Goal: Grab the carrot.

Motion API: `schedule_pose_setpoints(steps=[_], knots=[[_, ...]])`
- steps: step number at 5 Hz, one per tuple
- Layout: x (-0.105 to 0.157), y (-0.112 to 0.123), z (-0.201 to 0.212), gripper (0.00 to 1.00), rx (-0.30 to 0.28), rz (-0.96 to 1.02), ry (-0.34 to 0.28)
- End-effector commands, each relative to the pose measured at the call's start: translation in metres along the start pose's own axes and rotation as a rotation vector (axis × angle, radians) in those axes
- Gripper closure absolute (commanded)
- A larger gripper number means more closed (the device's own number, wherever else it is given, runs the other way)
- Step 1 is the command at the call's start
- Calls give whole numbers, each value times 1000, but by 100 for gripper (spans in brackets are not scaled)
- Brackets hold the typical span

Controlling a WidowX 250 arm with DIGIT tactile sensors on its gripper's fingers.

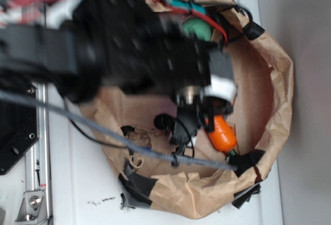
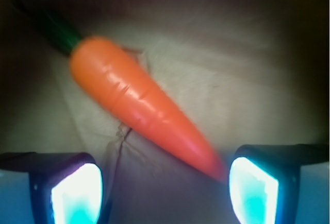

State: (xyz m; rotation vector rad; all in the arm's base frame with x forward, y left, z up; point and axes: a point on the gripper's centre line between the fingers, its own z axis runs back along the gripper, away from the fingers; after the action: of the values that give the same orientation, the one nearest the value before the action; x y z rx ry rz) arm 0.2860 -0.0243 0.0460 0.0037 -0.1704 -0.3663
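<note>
Arm (image 1: 93, 49) comes in from the left in ext view, black, blurred, w/ red cabling along its top; covers most of the paper bag's (image 1: 274, 80) upper left. Bag is brown, rim rolled down, patched w/ black tape, lying on white table (image 1: 77, 183). Green ball (image 1: 199, 28) partly visible at bag top, behind arm. Gripper (image 2: 165, 188) sits inside bag, over its floor. Carrot (image 2: 139, 103) lies diagonal on brown paper floor: green stem up-left, tip down-right in wrist view. Jaws released, spread wide, one finger (image 2: 77, 193) at lower left, the other at lower right. Carrot tip right next to right finger's inner edge; contact unclear. Left finger apart from carrot.
</note>
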Motion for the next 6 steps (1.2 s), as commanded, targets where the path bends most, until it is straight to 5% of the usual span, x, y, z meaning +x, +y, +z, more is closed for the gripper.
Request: schedule_pose_setpoints(steps=[1, 2, 3, 5, 6], knots=[[38, -24, -12, 0, 18, -64, -44], [47, -25, -13, 0, 17, -49, -44], [48, -24, -7, 100, 25, 26, -46], [32, -5, 51, 100, 31, 158, -49], [18, 30, 100, 100, 36, 388, -14]])
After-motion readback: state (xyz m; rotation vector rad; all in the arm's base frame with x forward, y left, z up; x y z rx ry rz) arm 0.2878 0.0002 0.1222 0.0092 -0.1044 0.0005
